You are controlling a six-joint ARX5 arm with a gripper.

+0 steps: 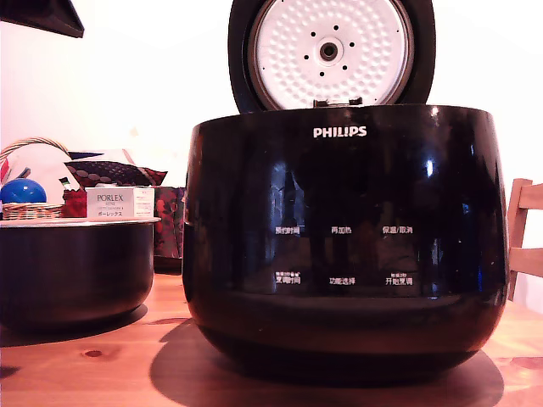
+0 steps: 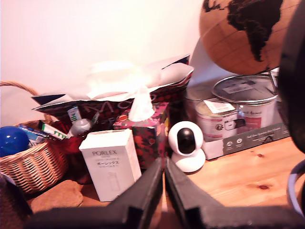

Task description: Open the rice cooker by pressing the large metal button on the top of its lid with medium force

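The glossy black rice cooker [image 1: 344, 237] with the white PHILIPS logo fills the middle of the exterior view, standing on the wooden table [image 1: 93, 365]. Its lid [image 1: 331, 51] stands raised upright behind the body, its white dimpled underside facing the camera. The metal button is hidden on the far side of the lid. Part of the arm shows in the exterior view's top left corner. In the wrist view my gripper [image 2: 164, 168] has its two black fingers closed tip to tip with nothing between them, facing the clutter at the wall. A dark curved edge [image 2: 291, 95] beside it is too blurred to name.
A smaller dark pot [image 1: 72, 271] sits at the exterior view's left, a wooden chair [image 1: 526, 242] at its right. Along the wall stand a white PORLEX box [image 2: 112, 164], a tissue box [image 2: 145, 131], a white camera [image 2: 187, 145], a wicker basket [image 2: 33, 164], cans [image 2: 238, 107] and a globe [image 2: 243, 33].
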